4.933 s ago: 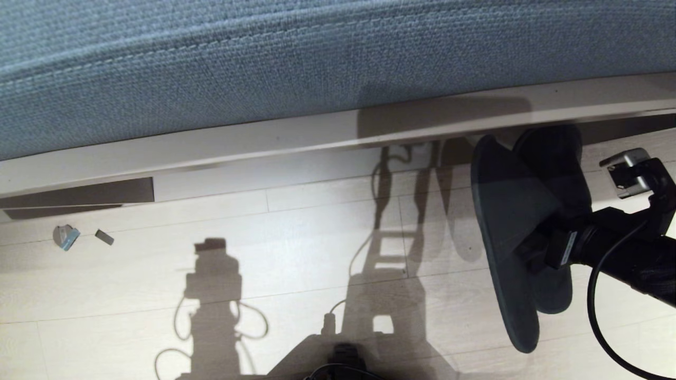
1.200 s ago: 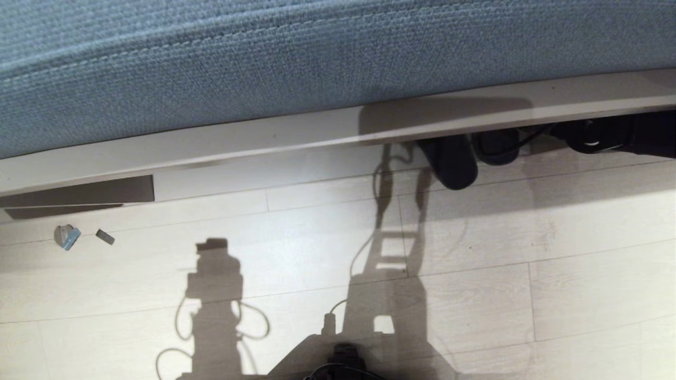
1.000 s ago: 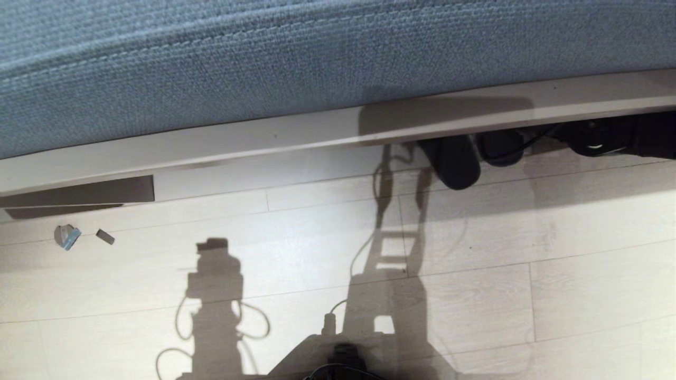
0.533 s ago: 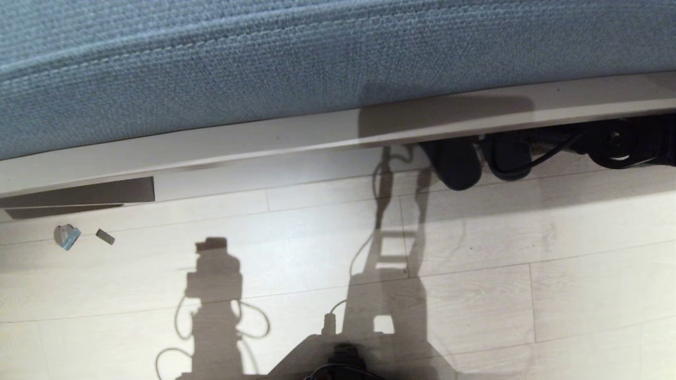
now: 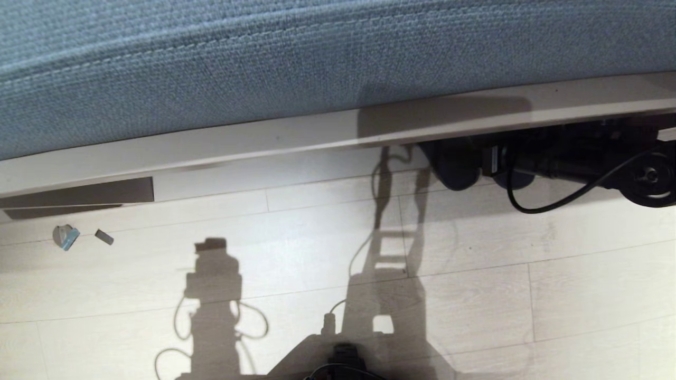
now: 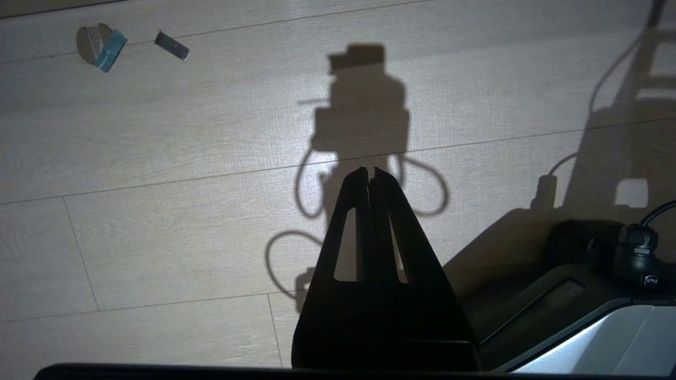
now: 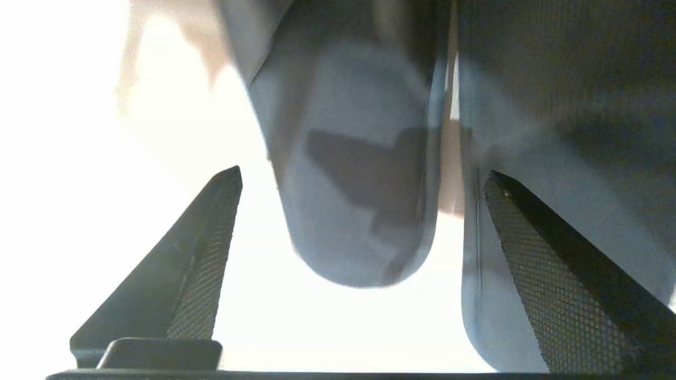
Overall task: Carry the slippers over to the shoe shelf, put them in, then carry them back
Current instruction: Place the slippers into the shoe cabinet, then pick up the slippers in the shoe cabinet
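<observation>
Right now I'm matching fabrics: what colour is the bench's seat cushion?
Blue-grey woven seat cushion, clearest in the head view.

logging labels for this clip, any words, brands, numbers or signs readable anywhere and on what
None can be read.
Pale label on the right arm by the slippers: too small.
Small mark on the dark cable fitting in the left wrist view: too blurred.
Floor scraps: no lettering shows.

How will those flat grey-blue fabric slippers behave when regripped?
The flat grey-blue fabric slippers look thin and soft, so probably floppy and light. Woven fabric should resist slipping. Flat shape: unlikely to roll. The right gripper stands open around one heel.
</observation>
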Motion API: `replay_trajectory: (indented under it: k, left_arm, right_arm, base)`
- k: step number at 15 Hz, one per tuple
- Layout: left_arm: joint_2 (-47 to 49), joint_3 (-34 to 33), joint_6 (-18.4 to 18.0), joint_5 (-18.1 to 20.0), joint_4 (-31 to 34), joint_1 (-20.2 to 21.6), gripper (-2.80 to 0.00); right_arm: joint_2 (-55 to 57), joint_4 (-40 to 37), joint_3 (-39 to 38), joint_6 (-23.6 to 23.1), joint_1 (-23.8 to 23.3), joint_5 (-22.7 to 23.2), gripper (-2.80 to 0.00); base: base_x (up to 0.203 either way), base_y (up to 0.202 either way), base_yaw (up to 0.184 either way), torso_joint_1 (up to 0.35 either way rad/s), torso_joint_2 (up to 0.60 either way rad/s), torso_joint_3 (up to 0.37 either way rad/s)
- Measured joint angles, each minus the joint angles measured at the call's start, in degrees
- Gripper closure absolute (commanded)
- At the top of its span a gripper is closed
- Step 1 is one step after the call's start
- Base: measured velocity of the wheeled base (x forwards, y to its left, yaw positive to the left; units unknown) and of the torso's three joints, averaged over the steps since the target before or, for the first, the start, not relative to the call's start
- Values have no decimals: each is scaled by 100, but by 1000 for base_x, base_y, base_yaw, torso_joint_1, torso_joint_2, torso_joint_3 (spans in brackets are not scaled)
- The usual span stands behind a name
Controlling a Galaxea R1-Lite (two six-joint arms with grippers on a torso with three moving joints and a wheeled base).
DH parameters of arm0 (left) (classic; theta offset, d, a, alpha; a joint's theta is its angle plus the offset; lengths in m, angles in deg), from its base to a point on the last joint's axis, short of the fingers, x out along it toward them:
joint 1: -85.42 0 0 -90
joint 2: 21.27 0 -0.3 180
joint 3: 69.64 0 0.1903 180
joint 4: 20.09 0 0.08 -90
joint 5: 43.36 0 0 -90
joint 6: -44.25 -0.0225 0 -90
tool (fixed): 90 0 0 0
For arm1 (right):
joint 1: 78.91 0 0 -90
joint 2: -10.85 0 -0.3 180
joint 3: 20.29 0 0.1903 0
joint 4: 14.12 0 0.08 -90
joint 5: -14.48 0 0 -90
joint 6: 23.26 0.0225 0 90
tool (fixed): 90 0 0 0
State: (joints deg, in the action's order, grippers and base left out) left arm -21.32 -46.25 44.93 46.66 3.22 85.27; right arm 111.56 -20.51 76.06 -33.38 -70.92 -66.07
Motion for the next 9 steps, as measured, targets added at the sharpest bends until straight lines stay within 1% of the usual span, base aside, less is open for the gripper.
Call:
replay_trajectory:
  k: [2,4,5,6,9]
  left_arm:
    - [0,0,-2,-2,-2,0,0]
    - [0,2,0,0,-1,0,0]
    - [0,0,0,-2,-2,0,0]
    - [0,0,0,-2,-4,0,0]
    - [2,0,0,-2,-5,5,0]
  right_arm:
    - [-401,81,-681,-21,9,135,-280]
    - [-915,110,-1309,65,9,459,-280]
    - [-1230,107,-1613,137,11,627,-171]
    - [-1527,105,-1860,189,11,725,0]
    - [-2504,-72,-2533,419,11,873,0]
  base:
    - [0,0,0,0,0,0]
    - [0,0,0,0,0,0]
    - [0,0,0,0,0,0]
    - [0,0,0,0,0,0]
    - [0,0,0,0,0,0]
